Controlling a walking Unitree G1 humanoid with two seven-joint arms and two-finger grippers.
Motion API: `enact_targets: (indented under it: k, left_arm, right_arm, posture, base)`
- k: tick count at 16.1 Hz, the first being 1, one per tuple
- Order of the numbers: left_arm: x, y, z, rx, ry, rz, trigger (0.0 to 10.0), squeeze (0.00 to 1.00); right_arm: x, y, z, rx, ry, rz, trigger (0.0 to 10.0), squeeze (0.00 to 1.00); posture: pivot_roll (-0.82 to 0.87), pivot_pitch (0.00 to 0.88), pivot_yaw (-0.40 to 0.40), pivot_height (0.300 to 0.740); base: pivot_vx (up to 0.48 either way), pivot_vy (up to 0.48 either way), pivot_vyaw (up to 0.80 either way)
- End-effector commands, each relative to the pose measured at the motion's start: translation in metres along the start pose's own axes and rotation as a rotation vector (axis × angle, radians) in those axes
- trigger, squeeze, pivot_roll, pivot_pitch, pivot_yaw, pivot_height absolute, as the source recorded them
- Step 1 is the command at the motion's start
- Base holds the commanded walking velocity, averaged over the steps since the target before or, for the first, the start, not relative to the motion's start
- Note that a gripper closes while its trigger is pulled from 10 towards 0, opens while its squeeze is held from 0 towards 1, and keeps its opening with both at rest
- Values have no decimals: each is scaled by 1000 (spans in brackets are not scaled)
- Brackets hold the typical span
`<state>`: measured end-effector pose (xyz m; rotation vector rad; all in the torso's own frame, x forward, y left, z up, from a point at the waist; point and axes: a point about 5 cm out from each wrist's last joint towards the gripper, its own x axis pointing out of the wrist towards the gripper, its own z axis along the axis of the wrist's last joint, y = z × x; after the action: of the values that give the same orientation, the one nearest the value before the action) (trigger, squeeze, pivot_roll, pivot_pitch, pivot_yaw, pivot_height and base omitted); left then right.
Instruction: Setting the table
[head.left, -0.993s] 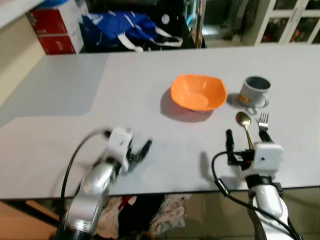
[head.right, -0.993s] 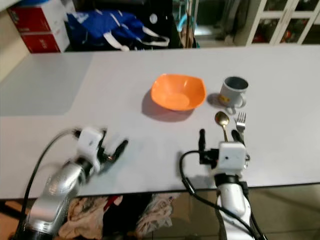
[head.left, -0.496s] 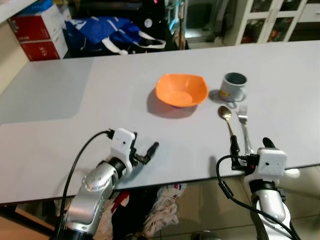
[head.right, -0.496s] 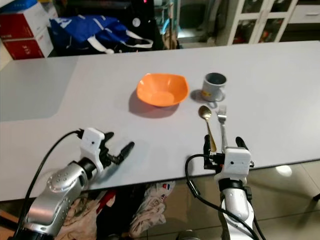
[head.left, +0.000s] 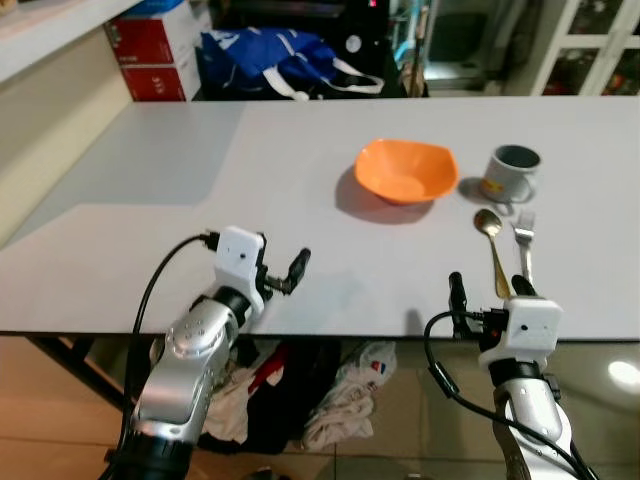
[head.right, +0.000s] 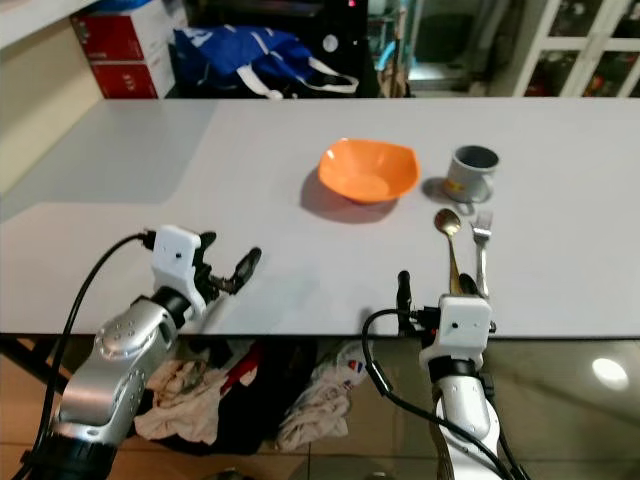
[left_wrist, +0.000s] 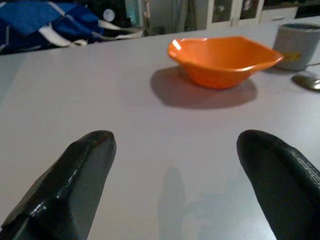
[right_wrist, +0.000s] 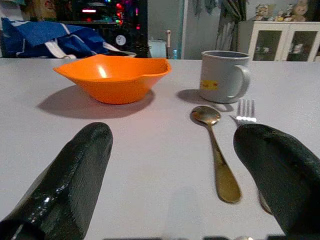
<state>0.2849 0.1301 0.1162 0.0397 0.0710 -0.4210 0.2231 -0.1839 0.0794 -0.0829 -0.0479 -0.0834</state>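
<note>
Bowl (head.left: 405, 171), mug (head.left: 510, 174), spoon (head.left: 491, 243) & fork (head.left: 523, 240) sat placed on bench (head.left: 200, 190); L end effector (head.left: 285, 270) & R end effector (head.left: 487, 293) both open, empty.

No legible text, brand or number is found. A small yellow label is carried on the grey mug (right_wrist: 223, 76) at the far right of the tabletop (head.left: 300, 180); its marks are too small to be read. White print is seen on the red boxes (head.left: 158, 55) beyond the far left edge, blurred past reading. White markings on the blue bag (head.left: 270, 60) cannot be made out as letters.
</note>
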Motion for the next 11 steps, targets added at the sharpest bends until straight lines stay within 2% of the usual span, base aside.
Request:
enact_targets:
  k: [1,11]
  left_arm:
    - [2,3,3,5,-7,16,10000,0]
    - [4,-1,7,-1,-35,8,10000,0]
  right_arm:
    - [1,0,3,1,-12,1,10000,0]
    - [0,0,2,2,-5,7,10000,0]
  posture:
    - [-160,0,74,727]
    - [-161,0,78,727]
  base:
    - [0,0,0]
    - [0,0,0]
